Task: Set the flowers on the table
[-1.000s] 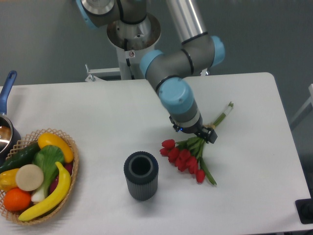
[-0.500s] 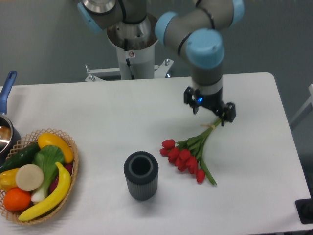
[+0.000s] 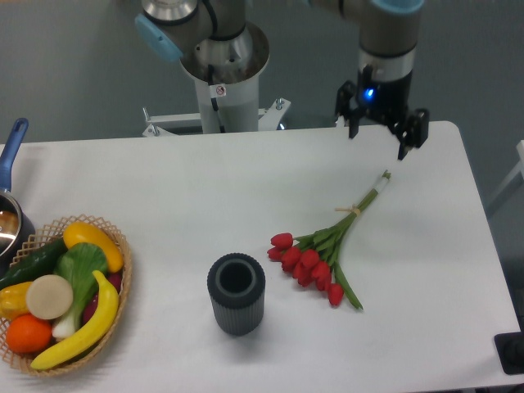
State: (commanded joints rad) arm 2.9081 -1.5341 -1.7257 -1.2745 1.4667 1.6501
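Your flowers lie flat on the table, right of centre, red heads toward seven o'clock and cut stem ends toward one o'clock. Treat them as light, limp and easily bruised: if you must take hold again, close on the stems near the pale string tie, never on the blooms. The dark cup stands just beside the heads, at about eight o'clock from them. The gripper hangs above the table's far edge at one o'clock, jaws spread, holding nothing. The placement looks done.
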